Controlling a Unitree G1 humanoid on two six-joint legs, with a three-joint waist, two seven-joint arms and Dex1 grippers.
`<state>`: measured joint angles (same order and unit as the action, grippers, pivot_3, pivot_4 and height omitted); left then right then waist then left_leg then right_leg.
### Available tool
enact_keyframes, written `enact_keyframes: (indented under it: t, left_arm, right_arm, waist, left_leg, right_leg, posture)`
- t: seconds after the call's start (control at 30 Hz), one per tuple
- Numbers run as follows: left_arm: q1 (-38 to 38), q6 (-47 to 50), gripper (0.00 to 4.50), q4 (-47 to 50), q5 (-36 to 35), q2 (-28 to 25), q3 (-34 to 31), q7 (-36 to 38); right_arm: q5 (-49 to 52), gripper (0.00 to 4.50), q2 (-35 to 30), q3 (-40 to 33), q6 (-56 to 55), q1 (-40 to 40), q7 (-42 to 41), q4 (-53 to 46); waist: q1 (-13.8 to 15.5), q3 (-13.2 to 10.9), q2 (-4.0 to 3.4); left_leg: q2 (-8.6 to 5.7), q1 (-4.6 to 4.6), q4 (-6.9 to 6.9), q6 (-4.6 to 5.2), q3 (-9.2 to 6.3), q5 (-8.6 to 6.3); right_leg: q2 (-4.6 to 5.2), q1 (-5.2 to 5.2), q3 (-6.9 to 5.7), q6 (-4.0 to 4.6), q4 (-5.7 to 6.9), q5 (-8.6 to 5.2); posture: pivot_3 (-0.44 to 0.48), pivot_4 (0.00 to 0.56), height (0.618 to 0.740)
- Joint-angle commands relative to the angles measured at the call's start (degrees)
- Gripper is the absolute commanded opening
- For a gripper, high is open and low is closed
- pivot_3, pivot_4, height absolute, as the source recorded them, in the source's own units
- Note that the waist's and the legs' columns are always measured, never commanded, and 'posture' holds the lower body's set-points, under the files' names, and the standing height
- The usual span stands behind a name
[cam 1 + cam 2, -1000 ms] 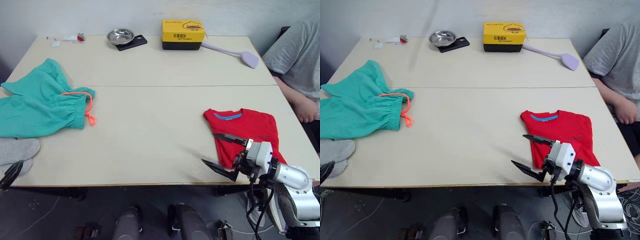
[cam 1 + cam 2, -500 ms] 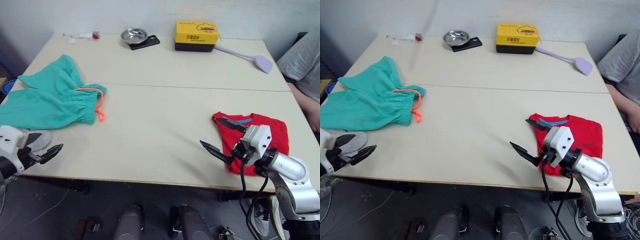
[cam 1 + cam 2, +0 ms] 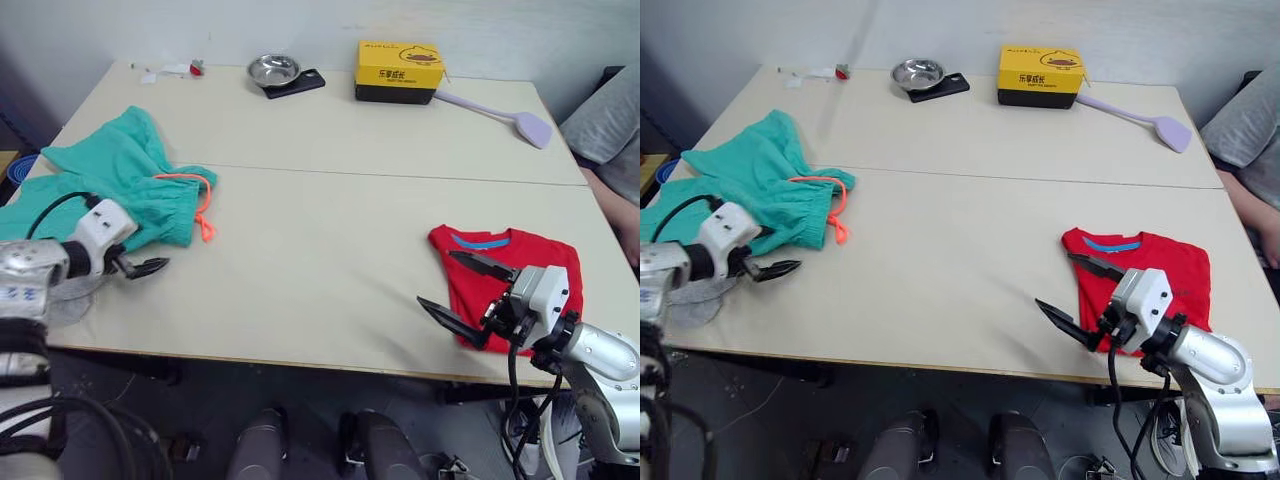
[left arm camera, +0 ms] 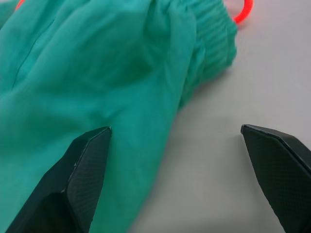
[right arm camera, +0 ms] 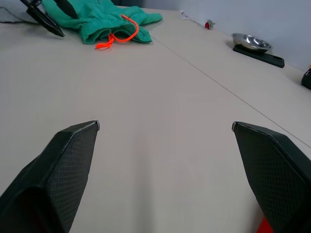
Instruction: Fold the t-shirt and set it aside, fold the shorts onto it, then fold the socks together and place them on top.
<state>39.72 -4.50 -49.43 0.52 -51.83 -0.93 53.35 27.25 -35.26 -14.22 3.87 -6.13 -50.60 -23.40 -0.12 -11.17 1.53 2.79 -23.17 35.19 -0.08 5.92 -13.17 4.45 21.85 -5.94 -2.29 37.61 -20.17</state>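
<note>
The red t-shirt (image 3: 512, 278) lies folded near the table's front right edge. My right gripper (image 3: 435, 277) hovers open just left of it, holding nothing. At the left, the teal-green shorts (image 3: 108, 184) are spread out, their orange drawstring (image 3: 203, 222) trailing onto the table. My left gripper (image 4: 176, 128) is open at the shorts' (image 4: 97, 73) front edge near the waistband, one finger over the cloth and one over bare table. Grey socks (image 3: 688, 298) peek out below the left arm, mostly hidden by it.
Along the far edge stand a steel bowl (image 3: 273, 69) on a black slab, a yellow box (image 3: 400, 70) and a lilac spatula (image 3: 500, 108). A person's grey sleeve (image 3: 612, 118) is at the right edge. Wide bare table (image 3: 320, 230) separates the garments.
The camera has shifted. My left arm has come up from the front left corner to the shorts' front edge. The right gripper stays open beside the t-shirt.
</note>
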Motion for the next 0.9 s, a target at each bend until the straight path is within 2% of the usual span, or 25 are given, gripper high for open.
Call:
enact_keyframes:
  t: [0.03,0.17,0.43,0.53,0.67,0.77,0.9]
  left_arm:
    - [3.9,-3.2,3.86,-7.0,3.3,0.6,2.0,-1.0]
    - [8.5,-6.3,2.57,-12.3,5.0,2.7,2.7,-4.7]
    - [11.7,-14.3,0.03,-15.1,4.4,5.3,1.7,-3.6]
    - [13.9,-17.7,0.03,-14.3,3.6,6.8,1.3,-2.3]
    - [16.0,-17.5,0.03,-6.1,-0.1,11.7,1.8,5.6]
    - [14.5,-9.7,0.03,6.6,-4.0,17.2,3.8,11.2]
    - [9.6,0.5,0.03,21.1,-6.3,24.2,7.9,12.7]
  right_arm:
    - [1.0,4.50,0.1,-1.3,-0.4,-0.5,1.1,-3.0]
    - [0.9,4.50,0.1,-1.5,-0.6,0.0,2.1,-2.9]
    - [1.2,4.50,0.3,-1.1,-0.5,-0.3,2.7,-2.9]
    - [1.1,4.50,-0.1,-1.2,-0.6,-0.6,2.3,-2.8]
    - [1.2,4.50,-1.6,-2.7,-1.3,-0.9,0.5,-1.6]
    - [1.3,4.50,-3.2,-4.1,-1.9,-0.7,-1.6,0.5]
    - [0.9,4.50,-4.6,-4.5,-2.5,-0.3,-3.5,2.0]
  waist:
    - [-0.1,0.0,0.02]
    - [0.1,0.0,0.03]
    - [0.1,0.0,0.08]
    - [0.1,0.0,0.12]
    - [0.6,0.0,0.16]
    - [0.8,0.0,0.16]
    - [0.6,0.0,0.16]
  left_leg:
    - [0.01,0.05,0.00,-0.01,0.03,0.01]
    - [0.01,0.11,0.01,-0.04,0.00,0.08]
    - [0.00,0.04,0.02,-0.05,-0.01,0.10]
    - [0.00,0.02,0.07,-0.05,-0.01,0.10]
    - [-0.04,-0.03,0.12,-0.16,-0.02,0.17]
    - [-0.04,-0.06,0.25,-0.21,0.02,0.20]
    - [-0.01,-0.04,0.45,-0.20,0.00,0.19]
  right_leg:
    - [0.00,0.01,0.03,0.00,0.03,0.00]
    - [0.01,0.01,0.05,-0.01,0.13,-0.01]
    - [0.02,0.06,0.04,-0.01,0.12,-0.01]
    - [0.02,0.05,0.02,-0.01,0.14,-0.01]
    - [0.02,0.04,0.00,-0.01,0.14,0.00]
    - [0.02,0.00,0.03,-0.04,0.13,0.01]
    - [-0.02,-0.13,0.05,-0.09,0.13,0.00]
  posture:
    - [0.000,0.150,0.740]
    - [0.000,0.150,0.740]
    - [0.000,0.150,0.740]
    - [0.000,0.150,0.740]
    - [0.000,0.150,0.740]
    - [0.000,0.150,0.740]
    - [0.000,0.150,0.740]
